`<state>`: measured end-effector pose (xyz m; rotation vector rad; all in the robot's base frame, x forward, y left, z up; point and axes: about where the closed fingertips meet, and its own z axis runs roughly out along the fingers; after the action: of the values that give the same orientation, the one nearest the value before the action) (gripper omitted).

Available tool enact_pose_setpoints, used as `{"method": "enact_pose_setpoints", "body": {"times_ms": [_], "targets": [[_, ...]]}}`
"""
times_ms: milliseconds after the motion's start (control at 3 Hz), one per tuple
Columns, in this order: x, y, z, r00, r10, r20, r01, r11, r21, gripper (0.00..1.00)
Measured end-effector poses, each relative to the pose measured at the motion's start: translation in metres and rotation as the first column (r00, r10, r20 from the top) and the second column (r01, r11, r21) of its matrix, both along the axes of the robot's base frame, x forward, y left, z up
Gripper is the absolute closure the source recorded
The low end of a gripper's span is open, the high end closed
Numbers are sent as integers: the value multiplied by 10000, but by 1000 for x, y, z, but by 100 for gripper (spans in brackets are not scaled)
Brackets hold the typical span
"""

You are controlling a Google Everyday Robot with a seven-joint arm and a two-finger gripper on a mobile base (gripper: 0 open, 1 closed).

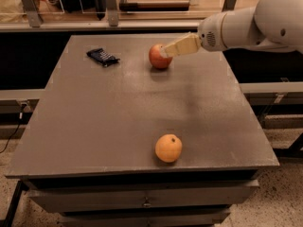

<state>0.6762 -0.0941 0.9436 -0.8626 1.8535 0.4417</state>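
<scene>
Tool (165,50) hangs at the upper right of the red apple (157,60), its tip overlapping the fruit; how far open it is cannot be told. On the gray surface (94,126), a dark blue packet (102,57) lies left of the apple and an orange (168,148) well in front of it.

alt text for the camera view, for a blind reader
A white robot arm enters from the right with its tan end effector at the top of a red apple on the far side of a grey table. A dark packet lies left of the apple; an orange sits near the front edge.
</scene>
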Motion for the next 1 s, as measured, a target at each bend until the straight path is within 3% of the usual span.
{"method": "enact_pose_setpoints", "body": {"times_ms": [333,1000], "targets": [[15,20,-18,10000,46,-12,-46,9988,495,0],[40,67,-52,9978,590,289,-607,9964,599,0]]}}
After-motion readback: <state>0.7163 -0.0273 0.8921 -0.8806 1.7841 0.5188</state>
